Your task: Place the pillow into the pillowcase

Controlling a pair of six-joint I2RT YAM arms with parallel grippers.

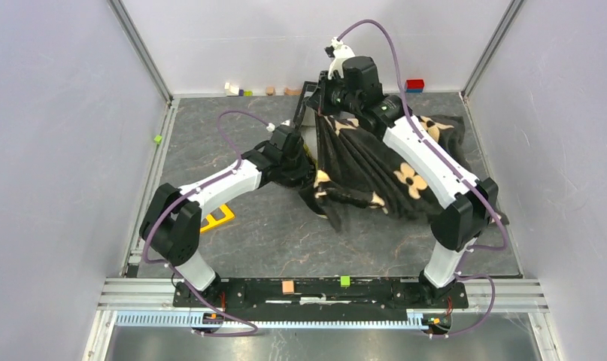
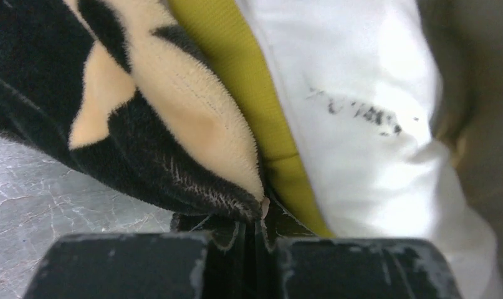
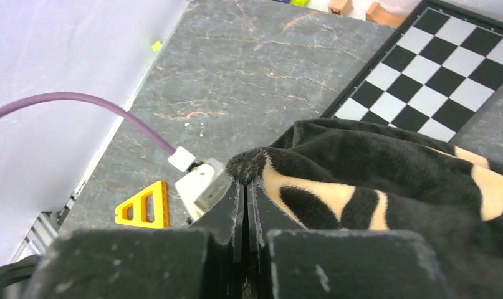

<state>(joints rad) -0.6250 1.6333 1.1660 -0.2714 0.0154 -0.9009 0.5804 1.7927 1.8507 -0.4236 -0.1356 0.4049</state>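
Note:
The black pillowcase [image 1: 375, 162] with tan flower motifs lies bunched at mid-table, one edge pulled up. My right gripper [image 1: 326, 113] is shut on its raised hem at the back; the right wrist view shows the fingers pinching the plush edge [image 3: 245, 180]. My left gripper [image 1: 304, 169] is low at the case's left side, shut on another part of the hem [image 2: 259, 215]. In the left wrist view the white pillow [image 2: 361, 124] with its yellow band [image 2: 261, 93] sits inside the opening, right beside the case fabric [image 2: 143, 112]. The top view shows part of the pillow by the left gripper.
A black-and-white checkered board [image 3: 435, 75] lies behind the case. A yellow triangle piece [image 1: 219, 219] lies by the left arm. Small blocks [image 1: 236, 89] and a red block [image 1: 414, 84] line the back wall. A green cube [image 1: 157, 139] sits at the left edge.

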